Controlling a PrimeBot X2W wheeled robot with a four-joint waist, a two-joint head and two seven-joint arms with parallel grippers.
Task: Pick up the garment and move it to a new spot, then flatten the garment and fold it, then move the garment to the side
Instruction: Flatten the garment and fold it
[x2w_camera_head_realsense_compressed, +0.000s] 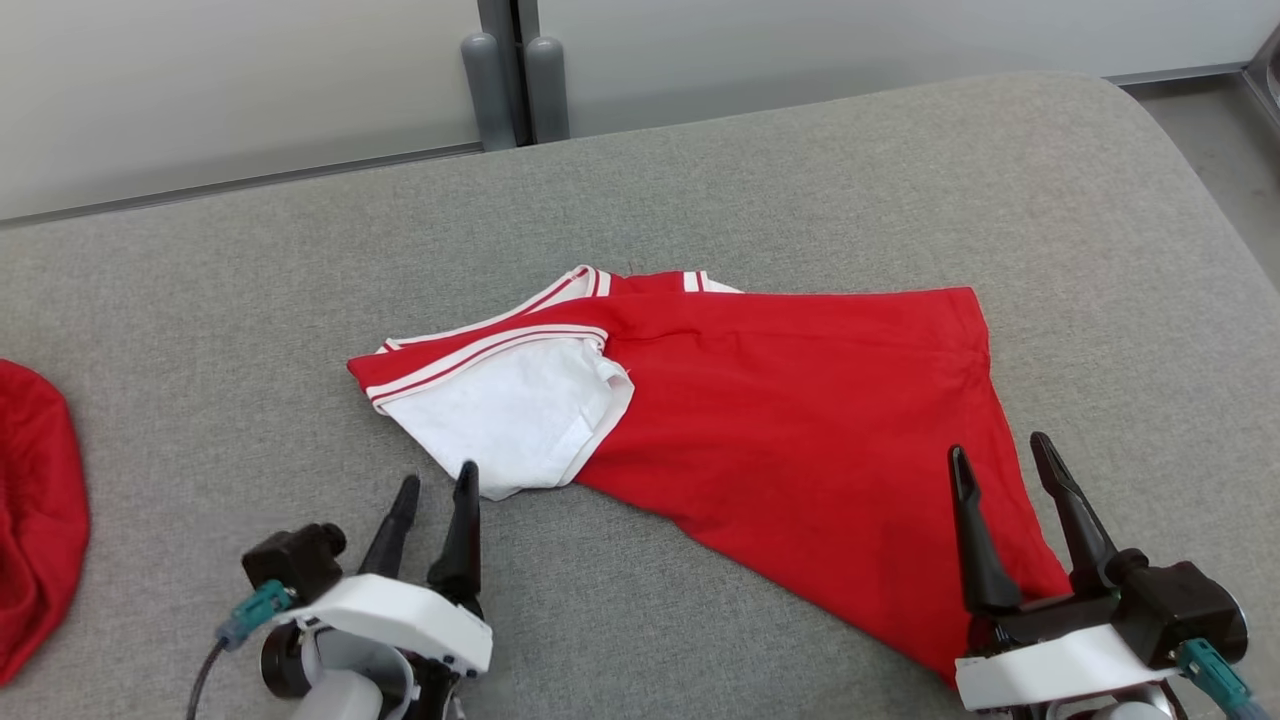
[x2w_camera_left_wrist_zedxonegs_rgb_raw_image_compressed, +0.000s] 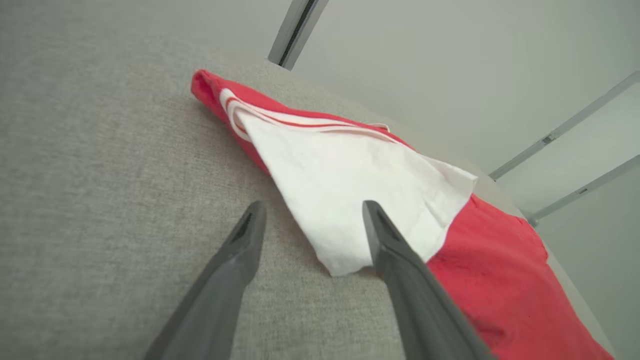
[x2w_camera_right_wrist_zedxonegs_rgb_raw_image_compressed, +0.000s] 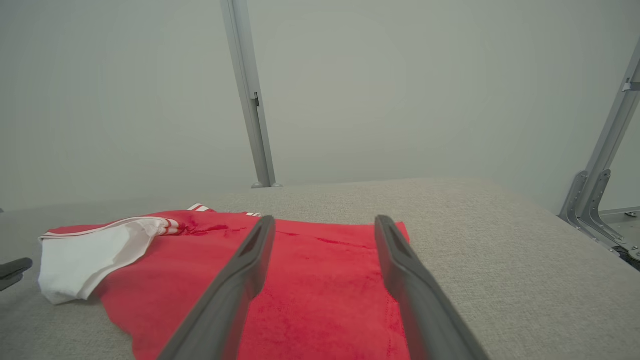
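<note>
The garment (x2w_camera_head_realsense_compressed: 800, 400) is a red shirt with a white sleeve (x2w_camera_head_realsense_compressed: 510, 420) and red-and-white striped trim, lying partly folded on the grey padded table (x2w_camera_head_realsense_compressed: 800, 180). My left gripper (x2w_camera_head_realsense_compressed: 437, 483) stands open just in front of the white sleeve's lower corner, with nothing between its fingers. In the left wrist view the open fingers of the left gripper (x2w_camera_left_wrist_zedxonegs_rgb_raw_image_compressed: 314, 205) point nearly level toward the corner of that sleeve (x2w_camera_left_wrist_zedxonegs_rgb_raw_image_compressed: 350, 170) from in front. My right gripper (x2w_camera_head_realsense_compressed: 1000, 448) is open over the garment's near right corner. Seen from the right wrist, the right gripper (x2w_camera_right_wrist_zedxonegs_rgb_raw_image_compressed: 324, 220) points across the red cloth (x2w_camera_right_wrist_zedxonegs_rgb_raw_image_compressed: 320, 280).
Another red cloth (x2w_camera_head_realsense_compressed: 35, 520) lies at the table's left edge. A pale wall with a grey post (x2w_camera_head_realsense_compressed: 515, 80) runs behind the table. The table's right corner rounds off toward the floor (x2w_camera_head_realsense_compressed: 1220, 150).
</note>
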